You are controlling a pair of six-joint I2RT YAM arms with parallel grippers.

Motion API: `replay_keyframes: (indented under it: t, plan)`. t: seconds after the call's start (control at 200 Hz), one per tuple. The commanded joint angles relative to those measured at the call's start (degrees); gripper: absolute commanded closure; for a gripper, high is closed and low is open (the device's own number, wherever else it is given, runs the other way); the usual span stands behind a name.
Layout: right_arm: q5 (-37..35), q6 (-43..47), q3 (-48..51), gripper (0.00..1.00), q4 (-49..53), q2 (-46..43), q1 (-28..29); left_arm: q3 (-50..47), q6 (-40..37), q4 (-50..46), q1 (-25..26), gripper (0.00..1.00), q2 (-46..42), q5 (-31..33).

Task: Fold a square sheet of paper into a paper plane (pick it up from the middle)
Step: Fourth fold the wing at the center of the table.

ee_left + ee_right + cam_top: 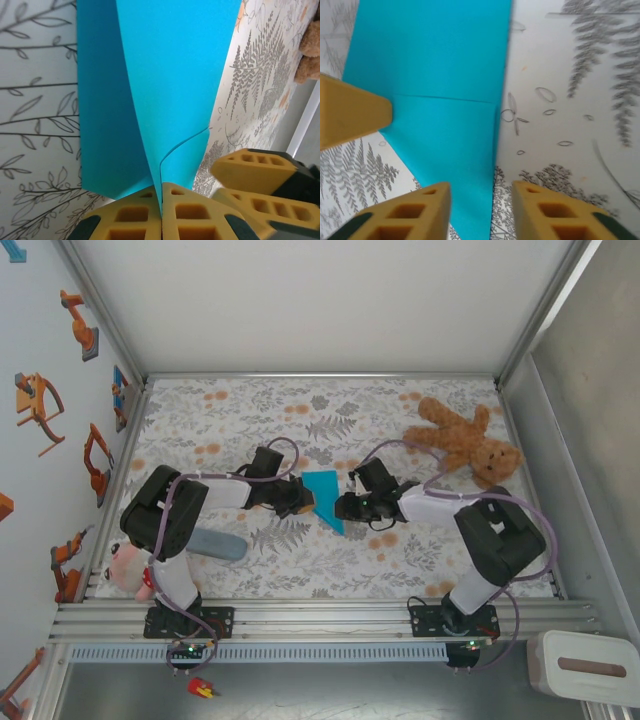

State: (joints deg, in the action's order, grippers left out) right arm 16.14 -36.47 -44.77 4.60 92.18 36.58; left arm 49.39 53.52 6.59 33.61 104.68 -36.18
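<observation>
Fingers [130, 220] of my left gripper [161, 194] clamp the paper plane [165, 75] at the tabletop [250, 575] centre. My right gripper [480, 192] gapes astride its edge, so I'd crease slowly.

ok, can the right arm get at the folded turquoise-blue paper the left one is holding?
Probably yes. The right end effector is open, and the folded turquoise-blue paper already reaches between its fingers, with nothing in the way. The left end effector pinches the paper close by, so room is tight.
</observation>
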Motion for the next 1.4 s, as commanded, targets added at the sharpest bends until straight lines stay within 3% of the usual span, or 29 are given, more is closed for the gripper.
replay_keyframes:
  t: [0.0, 0.13, 0.366, 0.876, 1.202, 1.397]
  plan:
    - [-8.4, 6.26, -2.11, 0.54, 4.24, -4.82, -0.03, 0.06, 3.13, -0.3, -0.04, 0.94, -2.23, 2.63]
    - [-13.87, 10.25, -1.73, 0.52, 4.67, -8.06, 1.45, 0.18, 6.32, -1.41, 0.98, 0.94, -3.53, 6.54]
    - [-20.23, 19.73, -0.89, 0.6, 0.45, -7.49, 8.88, 2.37, 9.74, -6.09, 2.2, 0.94, -5.18, 11.11]
    - [-13.79, 26.47, -1.94, 0.64, -11.12, 2.72, 10.47, 4.85, 15.11, -8.79, 2.86, 0.94, -5.29, 11.15]
    - [-14.74, 26.68, -2.45, 0.69, -12.75, 6.1, 10.71, 4.8, 16.08, -8.62, 2.95, 0.94, -5.54, 10.5]
    - [-16.0, 26.87, -2.26, 0.67, -12.86, 6.54, 11.38, 5.09, 15.94, -9.28, 2.92, 0.94, -5.98, 10.65]
